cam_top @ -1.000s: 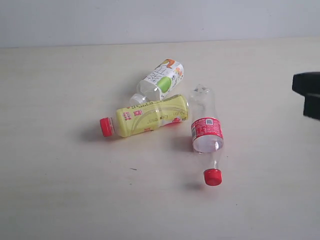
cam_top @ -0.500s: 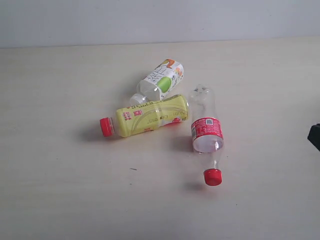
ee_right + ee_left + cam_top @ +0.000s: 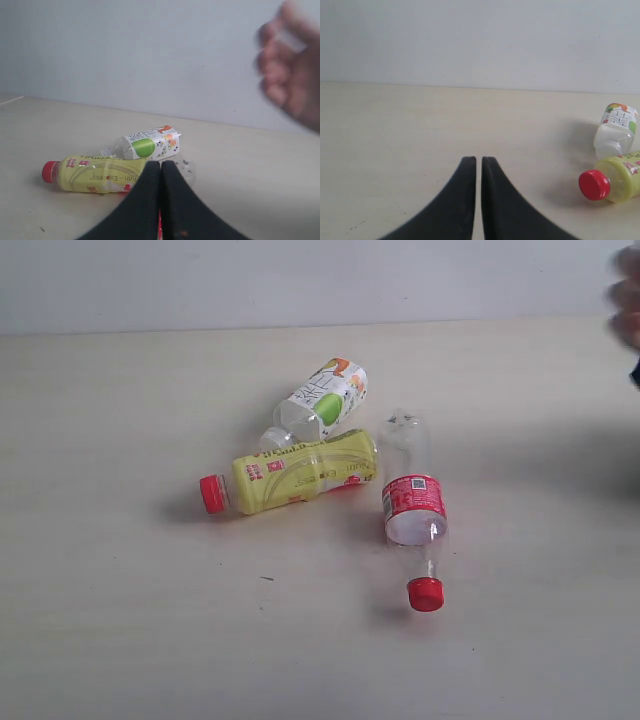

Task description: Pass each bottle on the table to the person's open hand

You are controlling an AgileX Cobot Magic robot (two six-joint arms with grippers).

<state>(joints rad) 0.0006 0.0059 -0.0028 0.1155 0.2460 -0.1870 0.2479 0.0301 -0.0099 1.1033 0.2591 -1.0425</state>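
A blurred hand (image 3: 628, 300) replaces our arm at the right margin; the three bottles (image 3: 290, 472) lie unmoved amid open worktop (image 3: 120, 620). Our left gripper (image 3: 478, 162) and right gripper (image 3: 160, 167) sit closed, empty.

I see three bottles lying on their sides mid-table (image 3: 120, 620), clustered: yellow-labelled bottle (image 3: 300, 472), red-labelled bottle (image 3: 412, 508), green-and-white bottle (image 3: 322, 398). A blurred hand (image 3: 626, 295) shows near the far right corner.

One yellow-labelled bottle (image 3: 300, 472), one red-labelled bottle (image 3: 412, 502), one green-and-white bottle (image 3: 325, 395), one person's hand (image 3: 295, 75).
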